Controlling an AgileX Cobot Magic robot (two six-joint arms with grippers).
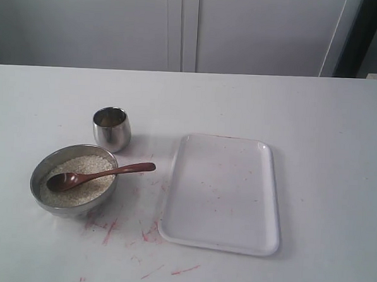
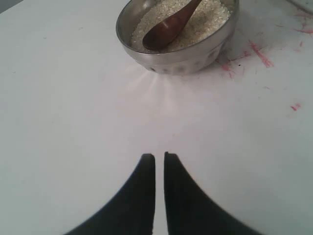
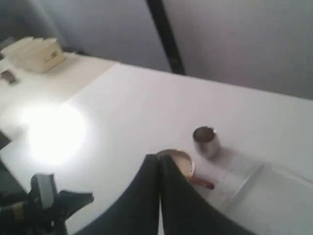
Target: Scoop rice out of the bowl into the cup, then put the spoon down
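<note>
The brushed-steel bowl stands at the front left of the table, filled with pale rice. The dark wooden spoon lies in it, scoop on the rice and handle over the rim toward the tray. Just behind the bowl stands the small shiny cup, upright. Neither gripper shows in the exterior view. My left gripper hangs over bare table short of the bowl, slightly open and empty. My right gripper is high above the table, shut and empty, its fingers covering part of the bowl.
A white rectangular tray lies right of the bowl, its left rim beside the spoon's handle tip. Red marks stain the table around the bowl. The other arm shows in the right wrist view. A beige box sits on a far surface.
</note>
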